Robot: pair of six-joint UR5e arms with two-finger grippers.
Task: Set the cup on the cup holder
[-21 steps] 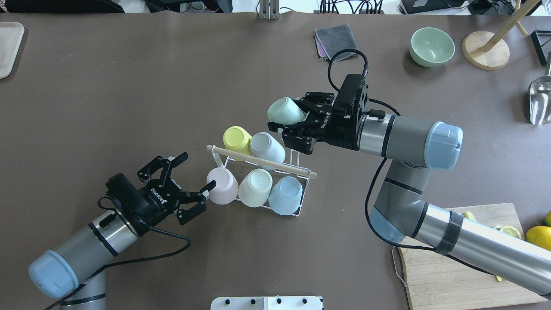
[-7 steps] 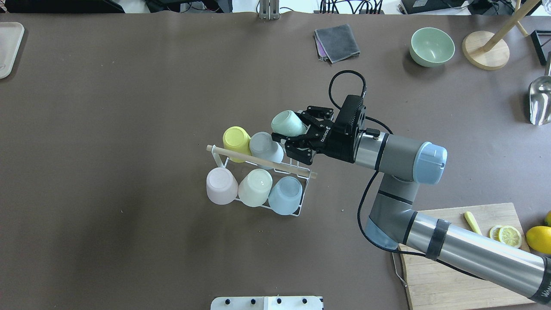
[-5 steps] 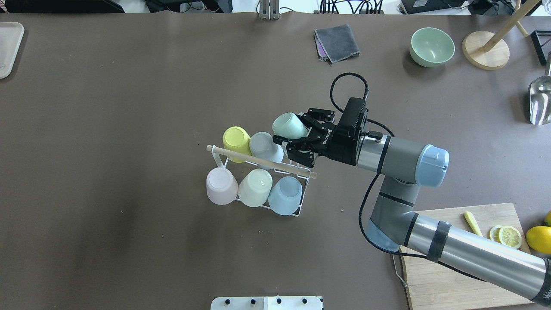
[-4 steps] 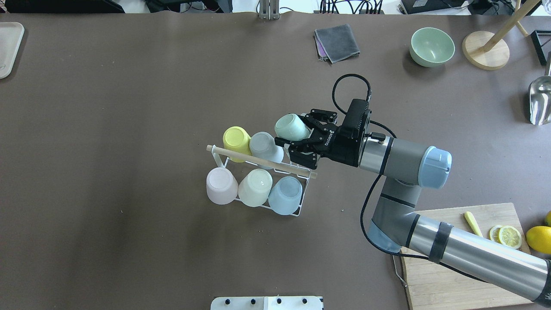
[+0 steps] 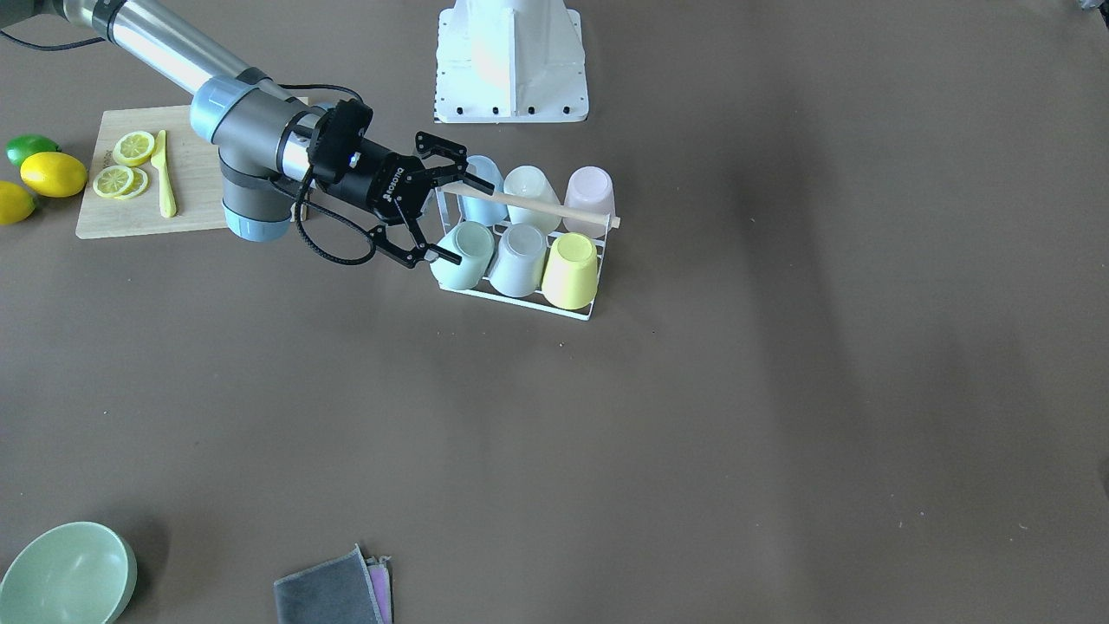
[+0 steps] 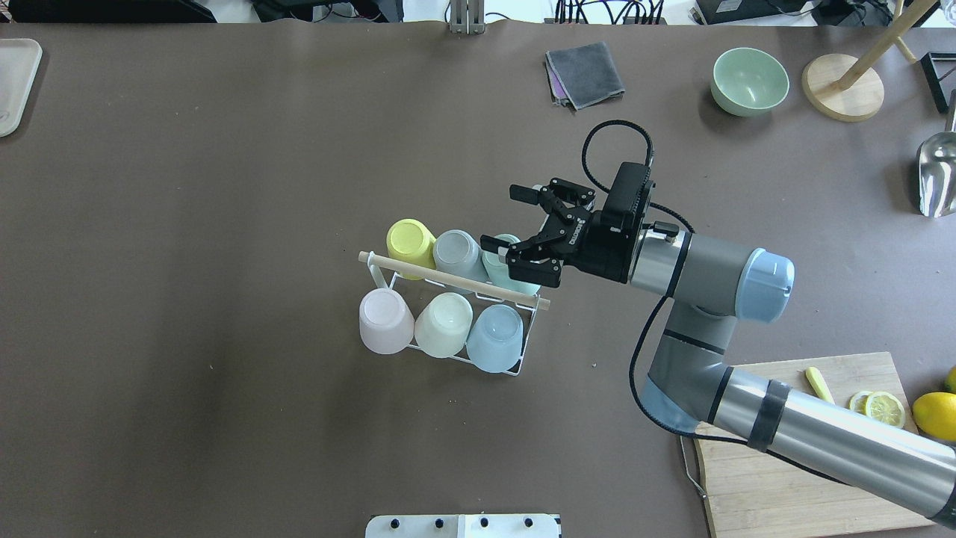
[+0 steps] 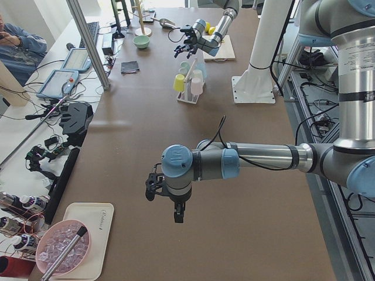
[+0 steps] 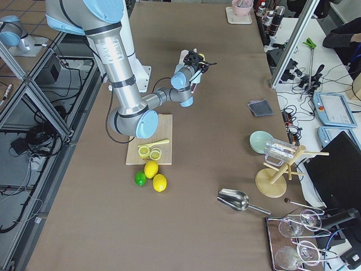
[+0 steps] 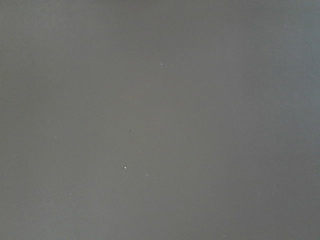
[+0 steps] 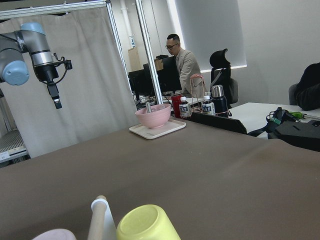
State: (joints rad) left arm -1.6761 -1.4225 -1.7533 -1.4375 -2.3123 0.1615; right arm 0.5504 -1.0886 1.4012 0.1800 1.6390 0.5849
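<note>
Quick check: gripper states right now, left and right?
Left gripper: holding nothing; open or closed cannot be told.
Right gripper: open, holding nothing; mint cup sits on the cup holder.

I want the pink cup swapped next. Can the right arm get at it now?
Probably, but not directly: the pink cup sits at the cup holder's far end from the open right gripper, with the rod and other cups between.

The overhead camera looks forward and down on the tabletop (image 6: 224, 149) from behind the robot's base (image 6: 463, 526); the front one faces it from across, steeply down. Both take in the cup rack (image 6: 455, 280) near mid-frame. The two side cameras look along the tabletop from opposite ends, far back. The left wrist camera sees only bare tabletop; the right wrist one skims low past the rack's top.
</note>
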